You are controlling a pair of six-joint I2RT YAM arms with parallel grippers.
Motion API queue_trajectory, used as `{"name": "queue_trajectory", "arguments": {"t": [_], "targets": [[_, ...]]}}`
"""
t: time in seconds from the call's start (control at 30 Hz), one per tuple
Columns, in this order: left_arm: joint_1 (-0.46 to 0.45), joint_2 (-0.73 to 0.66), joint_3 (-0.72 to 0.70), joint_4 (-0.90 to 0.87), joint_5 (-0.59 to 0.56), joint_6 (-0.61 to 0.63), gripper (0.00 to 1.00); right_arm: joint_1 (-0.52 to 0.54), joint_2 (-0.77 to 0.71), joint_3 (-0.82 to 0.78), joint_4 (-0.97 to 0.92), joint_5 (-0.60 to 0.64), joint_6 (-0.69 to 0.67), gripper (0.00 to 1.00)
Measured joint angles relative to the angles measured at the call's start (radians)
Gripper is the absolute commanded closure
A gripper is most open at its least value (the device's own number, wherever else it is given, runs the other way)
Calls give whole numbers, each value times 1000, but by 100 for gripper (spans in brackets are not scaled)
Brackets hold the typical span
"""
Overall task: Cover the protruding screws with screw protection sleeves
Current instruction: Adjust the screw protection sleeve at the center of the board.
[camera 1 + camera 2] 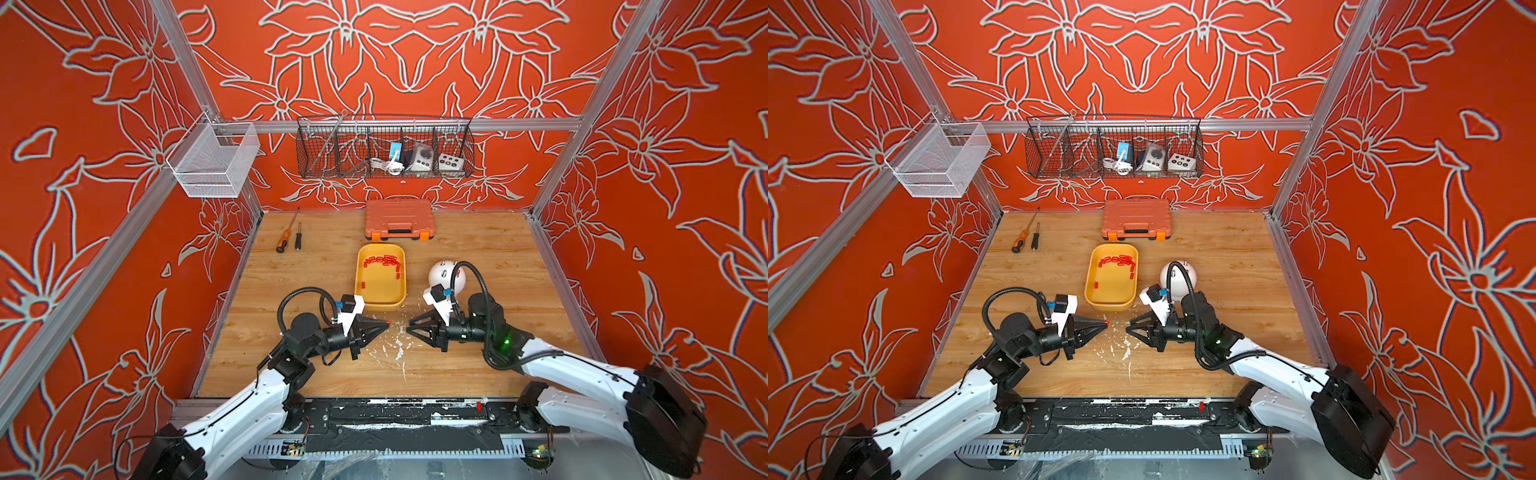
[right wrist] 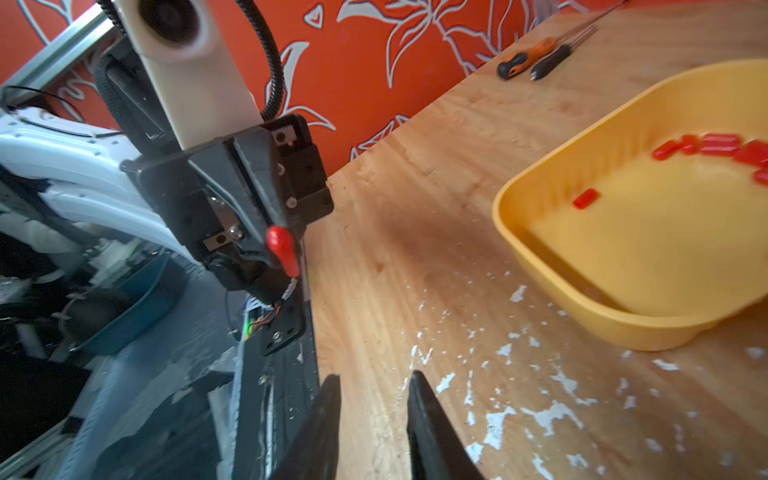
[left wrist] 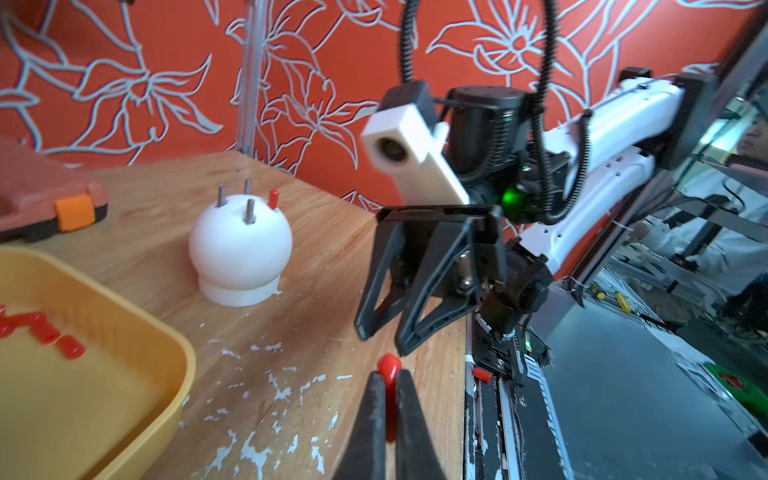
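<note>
- Top views: closest are the 2 white arms, reaching in from the near edge. L gripper (image 1: 385, 324) (image 1: 1104, 323) is squeezed on the held sleeve (image 1: 388, 322), red tip poking out. R gripper (image 1: 409, 326) (image 1: 1128, 328) faces it, tips near but not touching.
- Farther back sits the yellow tray (image 1: 380, 306) w/ lots of loose sleeves (image 1: 384, 262) by its far wall. The white dome (image 1: 440, 276) stands just beside the tray on the robot's R, partly behind a black cable.
- L wrist view: the held sleeve (image 3: 388, 368) is pinched btwn the 2 black fingers (image 3: 372, 415). R gripper (image 3: 384, 340) has its jaws a bit apart w/ nothing in them. The dome (image 3: 239, 245) has 3 bare screws (image 3: 249, 211) and 1 capped screw (image 3: 273, 198) w/ a red sleeve on it.
- R wrist view: R gripper (image 2: 374, 378) has its jaws apart over the bare wood table (image 2: 395, 208). L gripper (image 2: 282, 253) shows head-on, the held sleeve sticking out of its tips. The tray (image 2: 540, 257) is near, w/ sleeves inside.
</note>
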Motion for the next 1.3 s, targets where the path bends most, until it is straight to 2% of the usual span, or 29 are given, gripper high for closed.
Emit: {"name": "queue_trajectory", "arguments": {"t": [0.2, 0.3, 0.43, 0.57, 0.63, 0.77, 0.87, 0.97, 1.13, 1.3], "targets": [[-11, -46, -4, 3, 16, 35, 100, 0, 53, 40, 87, -111, 64, 69], [-20, -42, 0, -35, 18, 71, 100, 0, 52, 54, 101, -116, 67, 70], [-73, -18, 49, -200, -35, 173, 100, 0, -21, 54, -2, -21, 13, 71], [-142, 34, 111, -341, -124, 283, 100, 0, -183, 49, -195, 159, -98, 74], [-156, 71, 131, -386, -150, 329, 100, 0, -280, 25, -274, 240, -164, 78], [-167, 140, 147, -444, -177, 403, 100, -5, -391, -29, -376, 315, -243, 68], [-168, 144, 136, -440, -169, 434, 100, -5, -426, -77, -379, 287, -259, 62], [-169, 139, 132, -435, -157, 459, 100, -5, -429, -106, -362, 256, -252, 63], [-190, 214, 159, -453, -152, 489, 100, -5, -389, -108, -333, 222, -264, 61], [-201, 248, 167, -407, -117, 475, 100, -5, -278, -110, -241, 123, -255, 64]]}}
